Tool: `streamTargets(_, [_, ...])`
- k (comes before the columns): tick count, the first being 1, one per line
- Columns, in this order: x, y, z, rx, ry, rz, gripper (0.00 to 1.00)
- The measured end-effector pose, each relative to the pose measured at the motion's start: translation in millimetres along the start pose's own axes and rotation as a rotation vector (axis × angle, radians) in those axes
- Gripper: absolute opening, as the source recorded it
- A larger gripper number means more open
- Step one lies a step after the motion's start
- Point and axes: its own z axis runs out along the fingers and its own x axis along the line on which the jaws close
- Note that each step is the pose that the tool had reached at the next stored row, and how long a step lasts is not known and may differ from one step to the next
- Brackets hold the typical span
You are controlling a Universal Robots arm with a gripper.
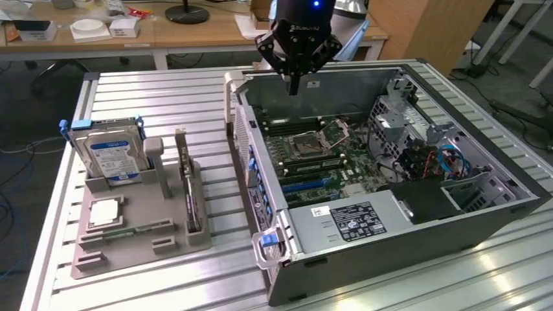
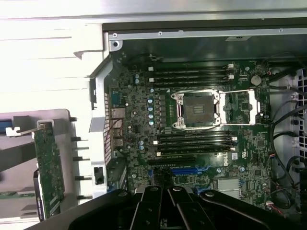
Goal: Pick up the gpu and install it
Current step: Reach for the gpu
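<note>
Overhead, the black pincer [image 1: 294, 87] hangs over the open inside of the dark grey computer case [image 1: 389, 259], which lies open on its side. Its fingers are pressed together and hold nothing, with clear air all round them. The slim dark gpu card [image 1: 188, 194] stands on edge in a slot of the grey plastic holder tray [image 1: 129, 253], towards the exterior view's left and well apart from the pincer. Its long upper edge is free. A silver hard drive with a blue-white label [image 1: 108, 155] stands upright in the same tray, further to the exterior view's left. A narrow strip of bare slats of the aluminium bench [image 1: 155, 103] separates the tray from the case's near wall. Inside the case, the green motherboard [image 1: 320, 162] lies flat and uncovered. The long blue expansion slot [image 1: 302, 184] lies just beside the case's wall, with open space above it.
</note>
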Motion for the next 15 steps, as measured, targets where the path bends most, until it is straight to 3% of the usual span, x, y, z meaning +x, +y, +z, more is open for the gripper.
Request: streamTargets(15, [18.4,-1.5,-0.5,-0.0001,0.0000,0.000,0.10])
